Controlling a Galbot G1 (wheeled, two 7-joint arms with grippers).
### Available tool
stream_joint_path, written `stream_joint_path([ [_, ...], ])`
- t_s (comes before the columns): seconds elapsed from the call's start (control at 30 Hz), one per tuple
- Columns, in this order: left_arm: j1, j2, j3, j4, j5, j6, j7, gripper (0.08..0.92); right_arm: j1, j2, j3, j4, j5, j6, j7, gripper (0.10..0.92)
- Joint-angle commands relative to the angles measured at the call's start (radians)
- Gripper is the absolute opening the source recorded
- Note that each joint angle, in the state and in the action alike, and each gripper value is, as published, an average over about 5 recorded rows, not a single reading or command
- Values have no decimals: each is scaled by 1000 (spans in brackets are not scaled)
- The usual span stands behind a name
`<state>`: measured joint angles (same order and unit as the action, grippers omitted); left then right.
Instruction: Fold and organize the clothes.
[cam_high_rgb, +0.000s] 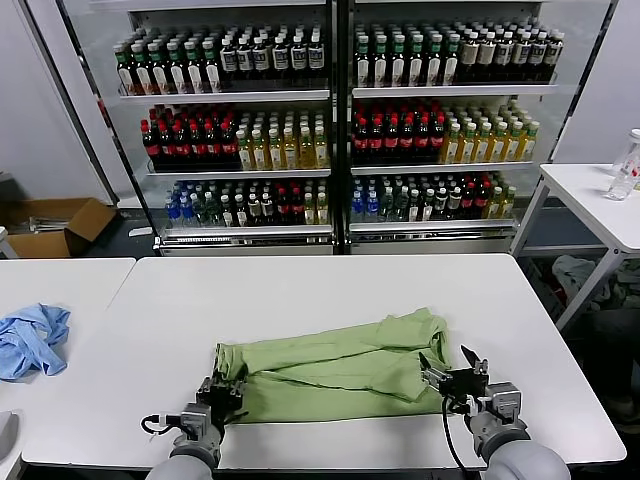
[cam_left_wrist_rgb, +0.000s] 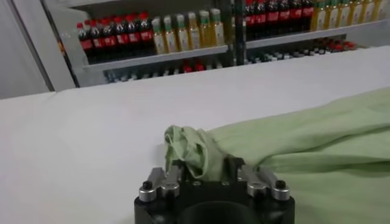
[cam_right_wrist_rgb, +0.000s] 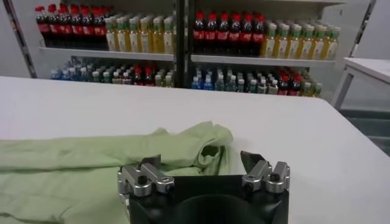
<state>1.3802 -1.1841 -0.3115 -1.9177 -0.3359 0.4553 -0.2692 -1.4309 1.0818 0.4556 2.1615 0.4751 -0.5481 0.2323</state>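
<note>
Both arms reach low over the table's (cam_high_rgb: 330, 290) near edge. The left gripper (cam_high_rgb: 222, 390) is closing on the shirt (cam_high_rgb: 340, 365); the right gripper (cam_high_rgb: 455, 372) hangs with fingers spread.

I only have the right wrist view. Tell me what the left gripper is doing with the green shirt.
Observer: The left gripper is closing on a bunched corner of the green shirt, at the shirt's left end near the table's front edge.
Operator: Report what my right gripper looks like from above.
Observer: In the head view the right gripper is open at the shirt's right end, gripping no fabric.
Operator: Tell me what else is on the tables.
Observer: A crumpled light blue cloth lies on the neighbouring white table to the left, apart from the shirt.
</note>
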Motion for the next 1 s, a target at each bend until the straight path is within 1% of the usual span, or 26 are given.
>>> stream_joint_path([
  [0.03, -7, 41, -116, 22, -373, 80, 28, 356, -10, -7, 8, 17, 11, 2, 3, 823],
  [0.13, 4, 84, -193, 24, -443, 79, 35, 269, 3, -10, 7, 15, 22, 3, 6, 823],
  [0.3, 40, 201, -372, 33, -539, 75, 46, 134, 33, -20, 3, 3, 39, 9, 10, 823],
  [0.37, 54, 249, -459, 33, -561, 73, 54, 111, 43, -24, 3, -3, 45, 13, 10, 823],
  [0.5, 61, 342, -626, 43, -607, 70, 61, 107, 58, -27, 0, -14, 53, 25, 10, 823],
  [0.6, 59, 380, -700, 32, -686, 69, 52, 107, 62, -26, -4, -19, 54, 31, 9, 823],
  [0.7, 62, 363, -712, -41, -831, 63, 37, 105, 62, -18, -12, -19, 51, 33, 10, 823],
  [0.8, 58, 297, -653, -149, -973, 50, 26, 104, 60, -4, -22, -18, 41, 31, 13, 823],
  [0.93, 31, 171, -466, -261, -1072, 24, 13, 104, 44, 6, -27, -18, 24, 31, 13, 823],
  [1.0, 14, 102, -354, -290, -1078, 8, 9, 104, 38, 4, -24, -20, 22, 33, 12, 823],
])
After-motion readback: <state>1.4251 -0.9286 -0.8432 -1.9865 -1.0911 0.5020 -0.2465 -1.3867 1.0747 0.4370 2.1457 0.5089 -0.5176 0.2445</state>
